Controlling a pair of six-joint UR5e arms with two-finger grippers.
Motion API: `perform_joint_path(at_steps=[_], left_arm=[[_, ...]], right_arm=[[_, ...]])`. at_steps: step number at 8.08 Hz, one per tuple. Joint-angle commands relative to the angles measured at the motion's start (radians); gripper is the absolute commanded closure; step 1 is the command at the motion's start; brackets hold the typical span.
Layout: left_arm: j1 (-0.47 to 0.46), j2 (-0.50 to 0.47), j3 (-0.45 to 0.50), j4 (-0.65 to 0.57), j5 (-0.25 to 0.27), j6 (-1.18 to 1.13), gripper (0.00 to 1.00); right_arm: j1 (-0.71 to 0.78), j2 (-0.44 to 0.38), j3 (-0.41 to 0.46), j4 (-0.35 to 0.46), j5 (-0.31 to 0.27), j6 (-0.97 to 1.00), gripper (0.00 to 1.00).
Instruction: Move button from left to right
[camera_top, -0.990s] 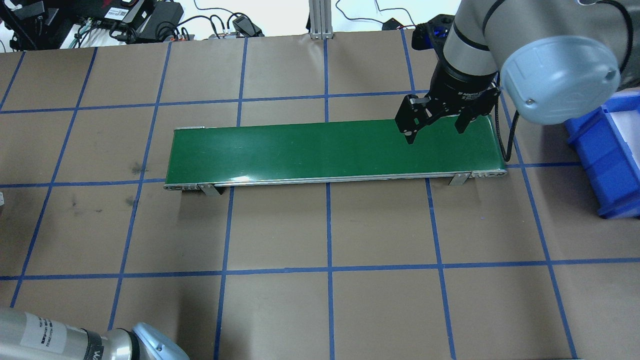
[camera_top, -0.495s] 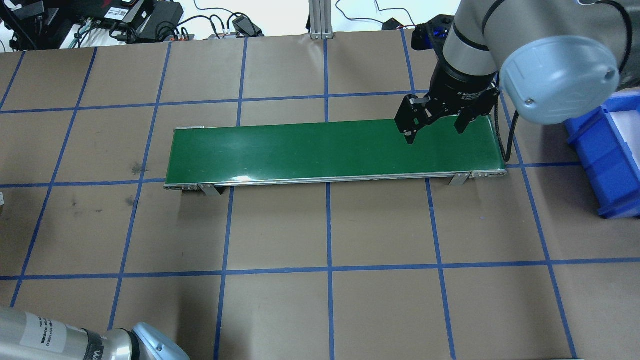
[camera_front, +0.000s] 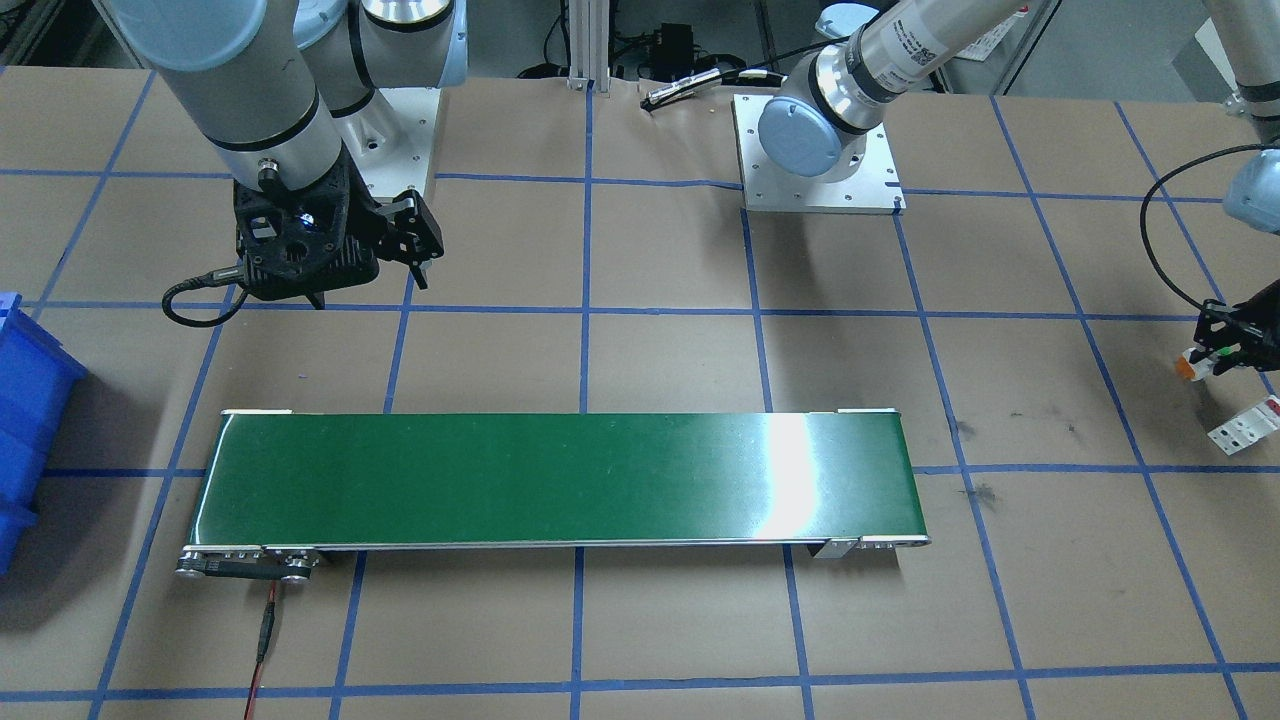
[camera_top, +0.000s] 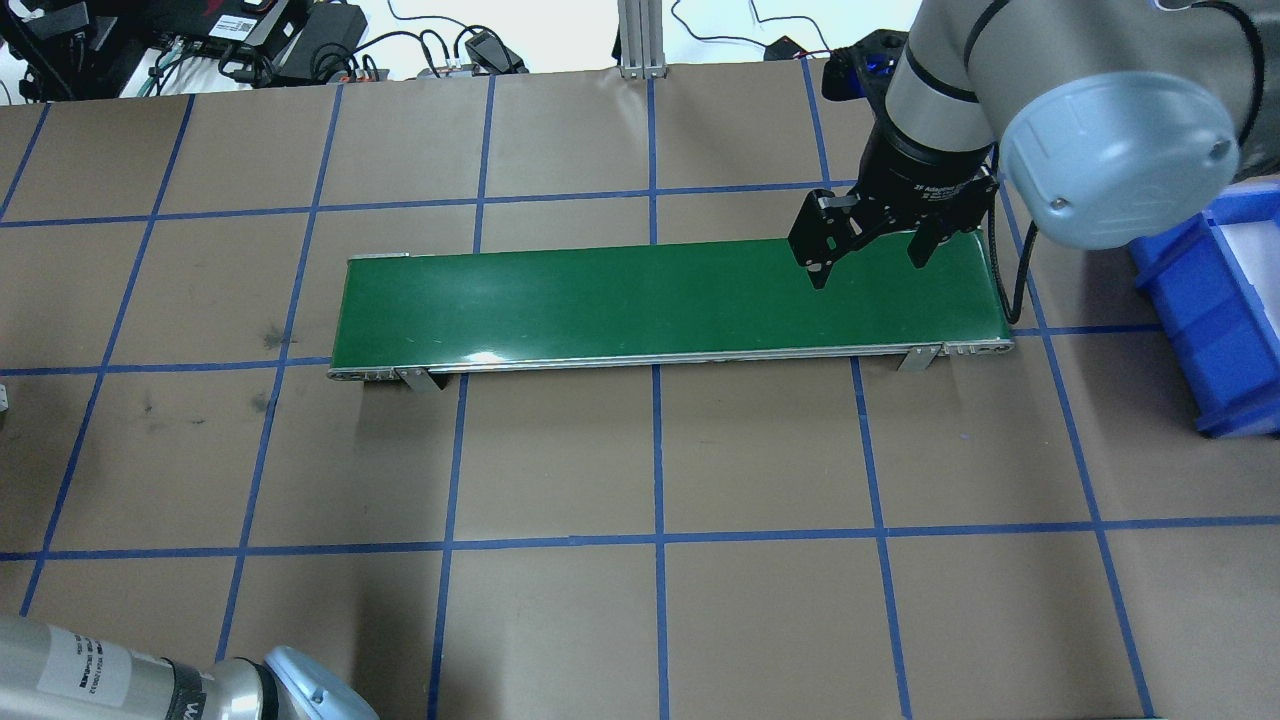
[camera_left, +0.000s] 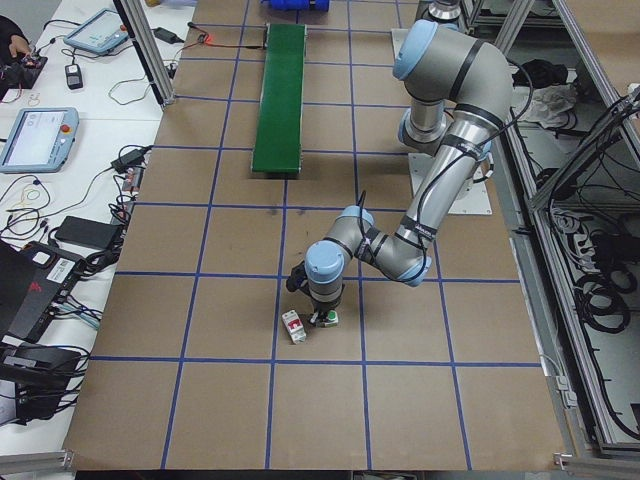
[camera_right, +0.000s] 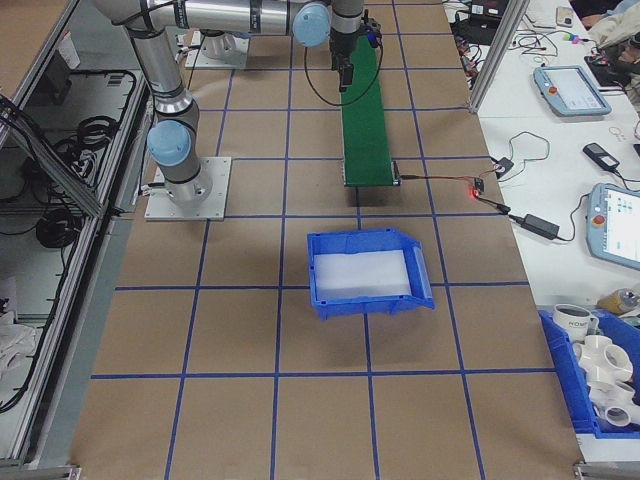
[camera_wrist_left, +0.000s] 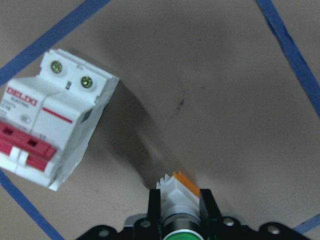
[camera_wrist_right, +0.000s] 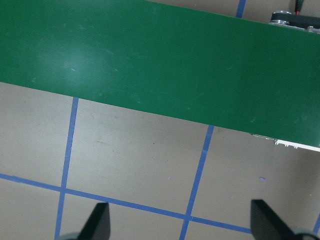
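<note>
The button (camera_wrist_left: 176, 196), with a white body, orange base and green cap, sits between the fingers of my left gripper (camera_wrist_left: 180, 207), which is shut on it close to the brown table paper. The front view shows this gripper (camera_front: 1222, 345) at the far right edge, with the button's orange end (camera_front: 1185, 368) poking out. My right gripper (camera_top: 868, 255) hangs open and holds nothing. It is above the right end of the green conveyor belt (camera_top: 600, 300). Its two fingertips (camera_wrist_right: 97, 222) are spread wide in its wrist view.
A white breaker block (camera_wrist_left: 50, 125) with red marks lies just beside the button and also shows in the front view (camera_front: 1243, 425). A blue bin (camera_top: 1210, 320) stands right of the belt. Cables and electronics (camera_top: 300, 45) line the table's far edge.
The left arm's segment at the bottom left of the overhead view has shifted slightly. The right gripper has stayed open over the belt's right end.
</note>
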Motion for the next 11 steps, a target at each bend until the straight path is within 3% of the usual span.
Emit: perform_joint_path(at_steps=[1, 4, 6, 8, 11], left_arm=[[0.0, 0.002, 0.001, 0.001, 0.0, 0.008, 0.99], [-0.006, 0.037, 0.009, -0.117, 0.006, -0.01, 1.0], [-0.043, 0.116, 0.004, -0.212, 0.01, -0.063, 1.0], [-0.16, 0.237, 0.007, -0.331, -0.002, -0.192, 1.0], [-0.456, 0.337, 0.009, -0.387, -0.071, -0.504, 1.0]], right_arm=[[0.0, 0.0, 0.0, 0.0, -0.005, 0.0, 0.0], [-0.002, 0.0, 0.0, 0.0, -0.004, 0.0, 0.0], [0.0, 0.0, 0.0, 0.0, -0.007, -0.002, 0.0], [-0.002, 0.0, 0.0, 0.0, -0.005, -0.002, 0.0], [-0.002, -0.001, -0.003, -0.013, -0.004, 0.002, 0.0]])
